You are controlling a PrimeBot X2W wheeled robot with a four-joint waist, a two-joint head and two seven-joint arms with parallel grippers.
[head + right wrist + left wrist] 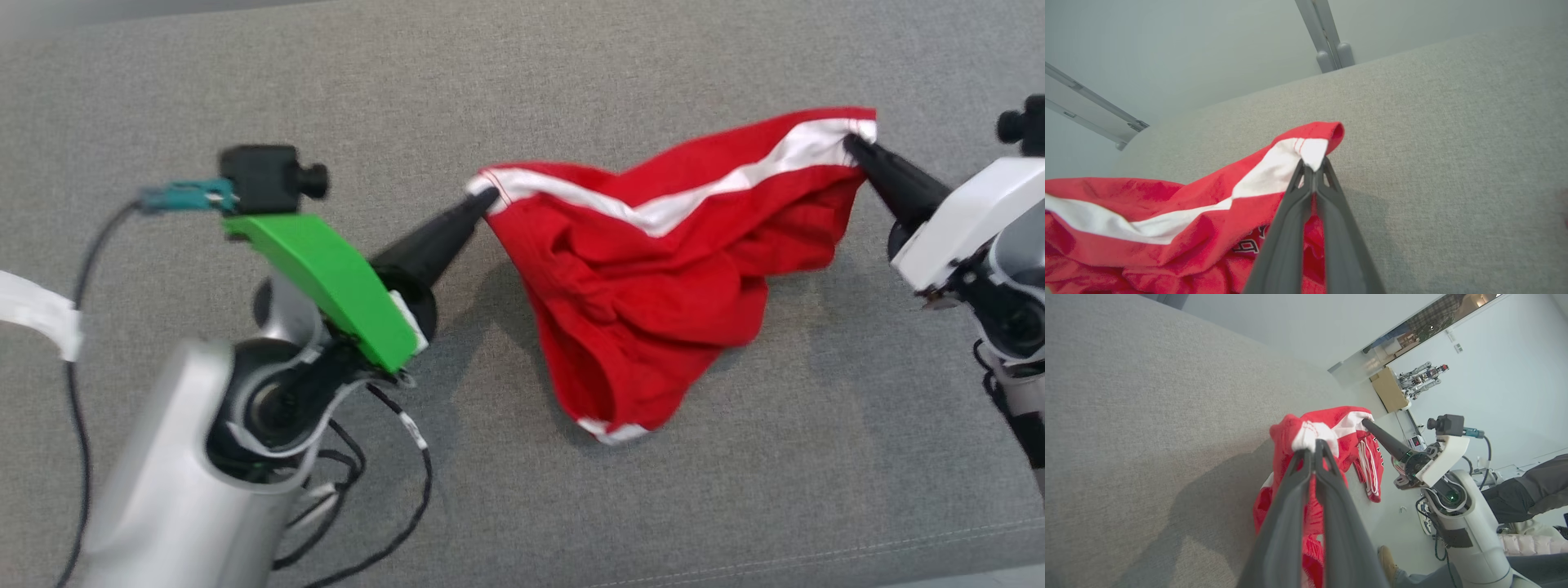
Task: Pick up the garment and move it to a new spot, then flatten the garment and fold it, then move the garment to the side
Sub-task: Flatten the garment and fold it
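Looking down from the head, the left gripper (490,196) and right gripper (853,145) each pinch a white corner of the red garment (645,286) over the grey cushion (245,65). Left wrist view: jaws closed on cloth. Right wrist view: same.

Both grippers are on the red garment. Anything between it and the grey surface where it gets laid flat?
Nothing visible. The left gripper and right gripper each pinch an end of the white band, and the garment hangs between them over the grey surface. The head view shows bare fabric around it.
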